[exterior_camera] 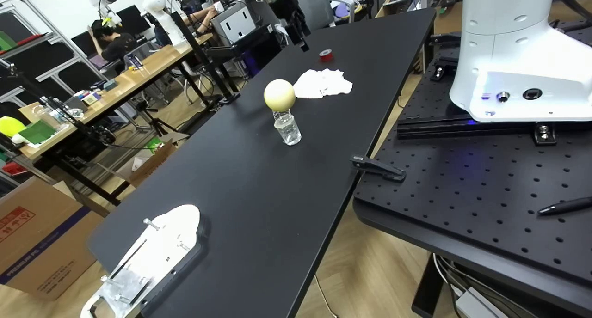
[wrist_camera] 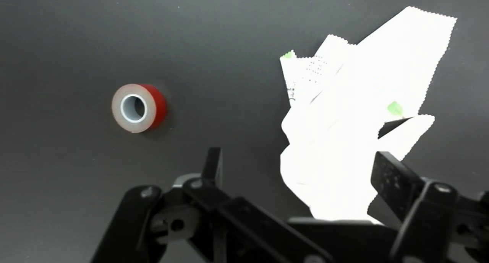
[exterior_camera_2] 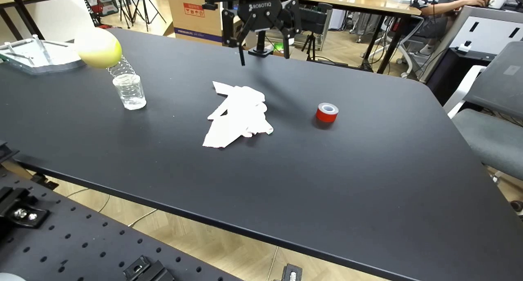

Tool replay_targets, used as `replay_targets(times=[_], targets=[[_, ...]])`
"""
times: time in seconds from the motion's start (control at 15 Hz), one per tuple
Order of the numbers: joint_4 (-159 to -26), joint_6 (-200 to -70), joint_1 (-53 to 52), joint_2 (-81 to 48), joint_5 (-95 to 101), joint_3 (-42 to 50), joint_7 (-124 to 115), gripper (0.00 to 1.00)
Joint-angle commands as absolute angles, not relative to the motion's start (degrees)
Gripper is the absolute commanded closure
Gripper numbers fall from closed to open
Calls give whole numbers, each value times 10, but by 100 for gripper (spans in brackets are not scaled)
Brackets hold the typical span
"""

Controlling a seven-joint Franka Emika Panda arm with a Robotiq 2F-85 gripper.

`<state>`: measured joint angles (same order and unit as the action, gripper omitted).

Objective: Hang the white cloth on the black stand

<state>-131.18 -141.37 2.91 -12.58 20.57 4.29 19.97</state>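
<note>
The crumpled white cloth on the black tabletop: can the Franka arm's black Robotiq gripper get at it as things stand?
Probably yes: the black Robotiq gripper hangs open, with nothing visible between it and the crumpled white cloth, while the red tape roll sits apart from both.

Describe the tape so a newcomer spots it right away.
Find the black table, then the crumpled cloth on it. The tape sits near the cloth, on the side away from the ball. Unlike the white cloth and yellow ball, it's a red-sided ring.
</note>
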Motion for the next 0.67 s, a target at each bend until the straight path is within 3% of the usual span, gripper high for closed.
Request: replay_targets(times=[0.0, 0.6], targets=[[-1297, -1425, 19, -173, 221, 31, 190, 0], [-1266, -1401, 38, -243, 172, 2, 257, 0]])
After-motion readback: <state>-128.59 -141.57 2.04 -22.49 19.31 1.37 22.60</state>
